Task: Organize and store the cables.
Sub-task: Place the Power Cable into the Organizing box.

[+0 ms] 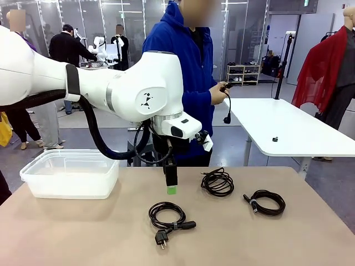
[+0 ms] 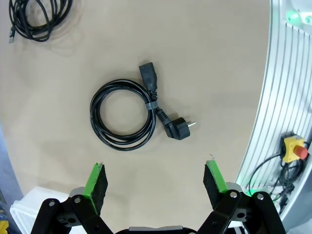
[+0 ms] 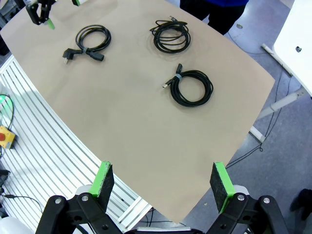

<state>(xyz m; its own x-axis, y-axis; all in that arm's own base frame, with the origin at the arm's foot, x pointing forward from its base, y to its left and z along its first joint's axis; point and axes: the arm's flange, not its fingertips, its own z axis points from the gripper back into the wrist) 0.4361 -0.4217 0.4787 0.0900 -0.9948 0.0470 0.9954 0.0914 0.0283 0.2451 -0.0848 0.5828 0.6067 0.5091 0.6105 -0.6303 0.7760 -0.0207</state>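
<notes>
The left hand (image 2: 155, 168) hangs over the table (image 1: 83, 233) with its jaws spread wide and nothing between them. The plug cord (image 2: 152, 105), a tied coil, lies flat just ahead of its pads in the wrist view. The right hand (image 3: 161, 168) is likewise wide open and empty, high above the table's near edge. Farther right lie the middle coil (image 1: 205, 183) and the right coil (image 1: 277, 208), apart from each other, and a person across the table holds a fourth cord (image 1: 227, 118). A likely slip is closing on a single strand: the coil would sag and trail its plug, which could snag the rim of the tub (image 1: 72, 185). The loosely wound middle coil looks most prone to spilling open. The tub, clear plastic at the table's left, holds nothing yet.
</notes>
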